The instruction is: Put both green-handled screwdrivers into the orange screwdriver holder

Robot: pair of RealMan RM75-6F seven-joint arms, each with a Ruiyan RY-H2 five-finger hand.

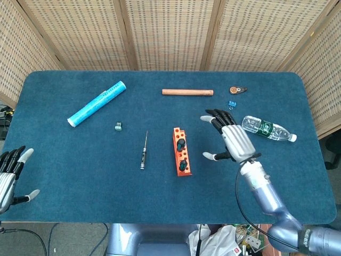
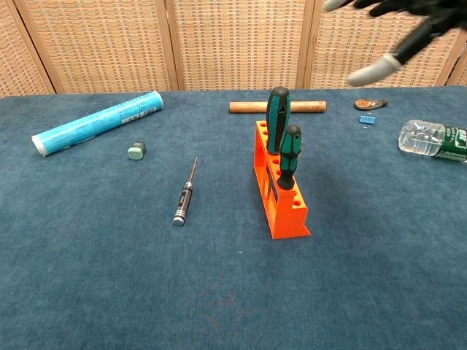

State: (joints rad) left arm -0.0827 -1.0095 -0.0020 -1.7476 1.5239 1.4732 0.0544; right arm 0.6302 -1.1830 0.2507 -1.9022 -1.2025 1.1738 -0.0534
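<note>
The orange screwdriver holder (image 1: 181,152) (image 2: 279,191) stands mid-table. Both green-handled screwdrivers stand upright in it: the taller one (image 2: 277,121) (image 1: 181,144) at the back, the shorter one (image 2: 290,156) (image 1: 183,163) nearer the front. My right hand (image 1: 229,137) (image 2: 398,29) hovers to the right of the holder, raised above it, fingers spread and holding nothing. My left hand (image 1: 10,173) hangs off the table's left front edge, fingers apart and empty.
A thin black screwdriver (image 1: 144,151) (image 2: 184,193) lies left of the holder. A cyan tube (image 1: 96,103), a small green block (image 1: 118,126), a wooden dowel (image 1: 187,92), a plastic bottle (image 1: 268,128), a blue clip (image 1: 232,103) and a brown tool (image 1: 237,90) lie around.
</note>
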